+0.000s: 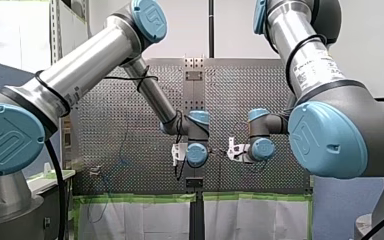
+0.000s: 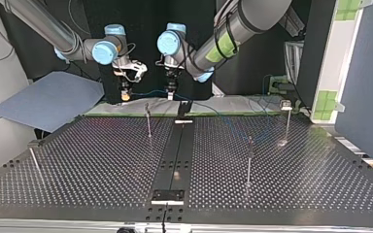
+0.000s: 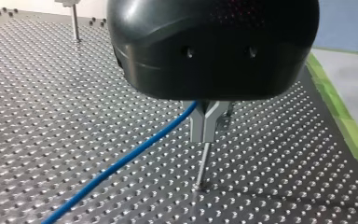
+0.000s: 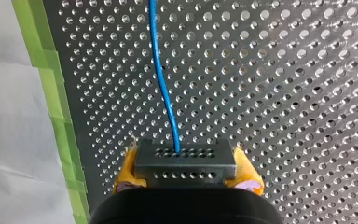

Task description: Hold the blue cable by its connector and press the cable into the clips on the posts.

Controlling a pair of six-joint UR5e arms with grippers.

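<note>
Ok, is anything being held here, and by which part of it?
My right end effector clamps the black connector by its two sides between yellow pads; my left end effector pinches the blue cable itself, away from the connector.

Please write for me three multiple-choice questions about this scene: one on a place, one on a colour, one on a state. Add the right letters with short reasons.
1. Where is the black connector?
A. between my right gripper's pads
B. lying loose beside that gripper
C. in a clip on a post

2. What colour is the tape along the table's edge?
A. red
B. green
C. white

3. How do my left gripper's fingers stand?
A. wide open
B. shut on the blue cable
C. shut on the connector

Answers:
1 A: the right wrist view shows yellow pads against both sides of the connector.
2 B: a green strip borders the perforated plate.
3 B: the left wrist view shows the metal fingers together, with the cable running in between them.
</note>
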